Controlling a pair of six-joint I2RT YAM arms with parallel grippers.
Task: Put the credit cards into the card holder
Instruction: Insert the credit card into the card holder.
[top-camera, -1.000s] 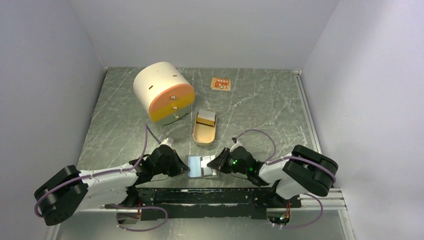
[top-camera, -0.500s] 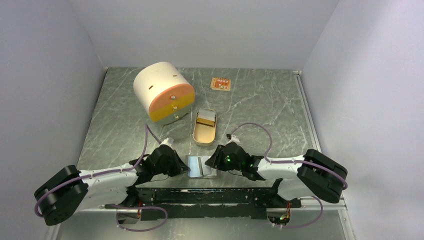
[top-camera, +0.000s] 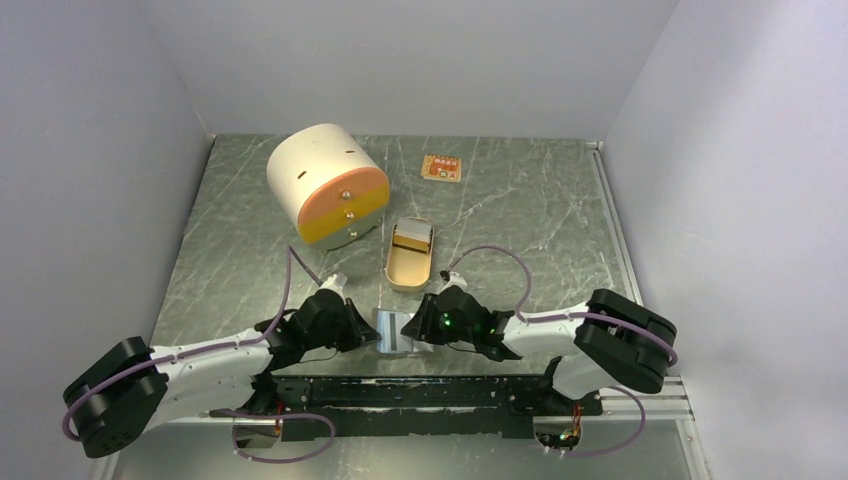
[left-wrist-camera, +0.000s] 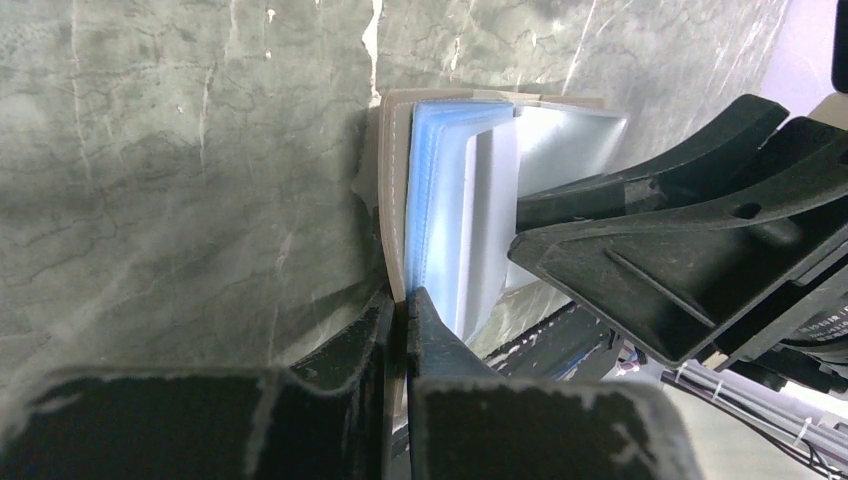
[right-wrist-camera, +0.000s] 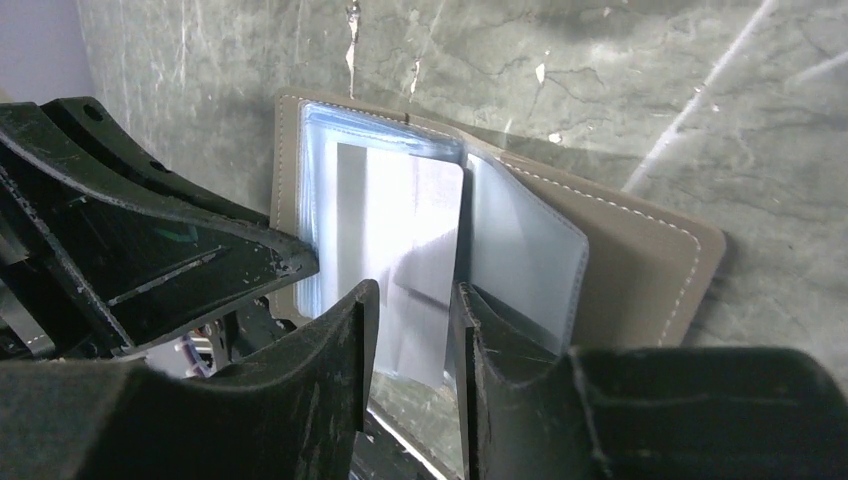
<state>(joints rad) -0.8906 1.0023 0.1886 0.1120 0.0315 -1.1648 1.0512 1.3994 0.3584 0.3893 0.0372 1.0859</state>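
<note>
The card holder (top-camera: 393, 334) stands open like a book at the near table edge. It has a taupe stitched cover (right-wrist-camera: 640, 260) and clear sleeves inside. My left gripper (left-wrist-camera: 403, 305) is shut on the edge of its left cover (left-wrist-camera: 392, 180). My right gripper (right-wrist-camera: 415, 300) is open, its jaws at the right edge of a white credit card (right-wrist-camera: 400, 230) with a grey stripe that lies in the left sleeves, with one finger over the card. In the top view the right gripper (top-camera: 412, 328) is just to the right of the left gripper (top-camera: 372, 335) over the holder, with a gap between them. An orange card (top-camera: 441, 168) lies flat at the back.
A tan oval tin (top-camera: 408, 265) lies open just behind the holder, with a gold-brown thing (top-camera: 412, 238) at its far end. A white cylinder with an orange face (top-camera: 325, 185) lies at the back left. The arms' mounting rail (top-camera: 430, 392) runs just in front of the holder.
My right gripper has opened and moved left over the holder, with its arm stretched further across. The left gripper has kept its hold and not moved.
</note>
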